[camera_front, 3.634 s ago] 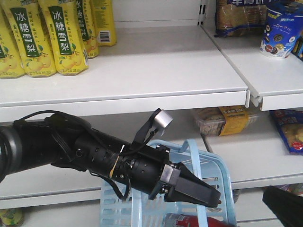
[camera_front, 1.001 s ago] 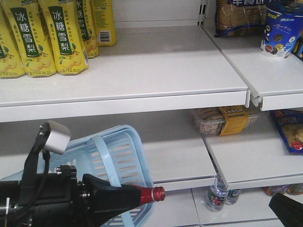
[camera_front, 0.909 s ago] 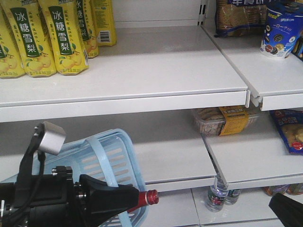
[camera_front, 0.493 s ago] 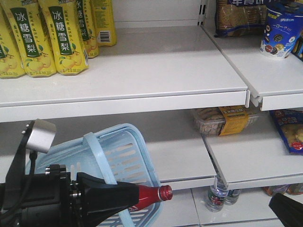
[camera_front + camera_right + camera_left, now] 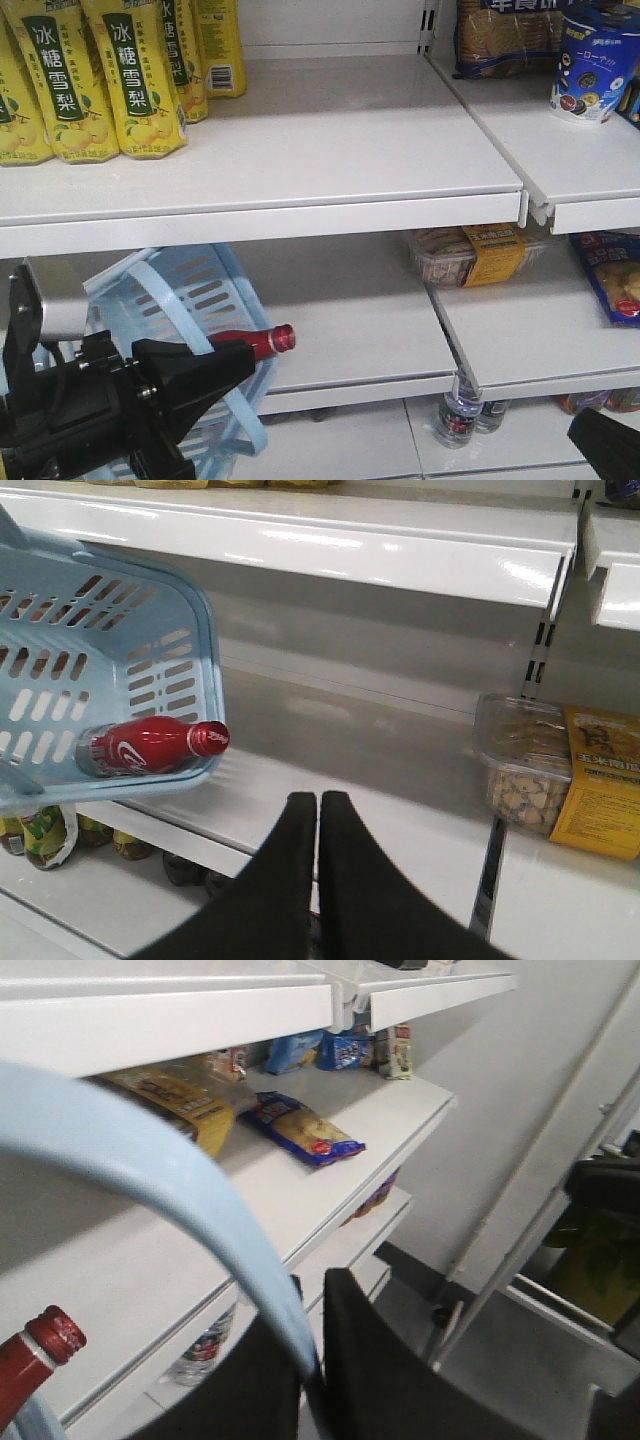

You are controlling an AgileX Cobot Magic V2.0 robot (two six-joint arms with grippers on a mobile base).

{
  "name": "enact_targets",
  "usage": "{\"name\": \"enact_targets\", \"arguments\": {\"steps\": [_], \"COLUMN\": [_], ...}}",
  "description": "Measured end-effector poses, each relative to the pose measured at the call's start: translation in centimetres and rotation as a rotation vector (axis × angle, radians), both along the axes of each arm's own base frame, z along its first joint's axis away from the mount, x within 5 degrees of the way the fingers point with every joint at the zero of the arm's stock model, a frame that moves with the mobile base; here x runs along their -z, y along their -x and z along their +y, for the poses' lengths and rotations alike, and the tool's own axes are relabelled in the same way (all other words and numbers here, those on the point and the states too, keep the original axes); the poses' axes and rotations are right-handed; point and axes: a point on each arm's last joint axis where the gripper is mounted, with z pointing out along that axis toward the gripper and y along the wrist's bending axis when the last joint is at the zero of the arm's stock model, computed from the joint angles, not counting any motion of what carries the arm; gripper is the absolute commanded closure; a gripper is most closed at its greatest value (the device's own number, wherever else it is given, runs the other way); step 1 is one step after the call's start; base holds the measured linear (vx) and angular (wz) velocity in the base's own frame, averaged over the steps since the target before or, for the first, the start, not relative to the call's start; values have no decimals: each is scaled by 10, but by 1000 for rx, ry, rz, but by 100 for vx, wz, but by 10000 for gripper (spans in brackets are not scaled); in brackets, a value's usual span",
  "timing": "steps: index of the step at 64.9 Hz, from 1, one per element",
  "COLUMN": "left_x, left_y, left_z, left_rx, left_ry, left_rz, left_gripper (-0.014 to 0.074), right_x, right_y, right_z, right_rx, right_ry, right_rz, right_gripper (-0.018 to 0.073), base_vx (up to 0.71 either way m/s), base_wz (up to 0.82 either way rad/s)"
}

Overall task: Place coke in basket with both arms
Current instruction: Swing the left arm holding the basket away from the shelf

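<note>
One coke [image 5: 150, 746] lies on its side inside the light blue basket [image 5: 190, 650] at the left of the right wrist view, its red cap poking past the basket's rim. The left gripper [image 5: 305, 1380], at the bottom centre of its own view, has its black fingers [image 5: 390, 1380] clamped on the basket's pale loop handle [image 5: 150, 1175]. The right gripper [image 5: 319, 825], at lower centre of its view, has its fingers pressed together, holding nothing, apart from the basket. At mid right, a snack tray [image 5: 560, 780] sits on the white shelf [image 5: 330, 730].
</note>
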Motion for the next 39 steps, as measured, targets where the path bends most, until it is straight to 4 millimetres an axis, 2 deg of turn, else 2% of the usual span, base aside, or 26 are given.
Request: {"name": "enact_targets", "arguments": {"steps": [20,39], "left_x": [27,25], "left_y": [-2,3], "left_z": [15,29], "left_rx": [-163,-253], "left_ry": [-62,-109], "left_rz": [88,122], "left_gripper": [601,601], "right_x": [0,0], "right_y": [0,0], "right_z": [0,0], "right_rx": [-1,-1], "right_ry": [0,0], "right_rz": [1,1], "right_gripper": [564,564], "base_vx": [0,0], "base_wz": [0,0]}}
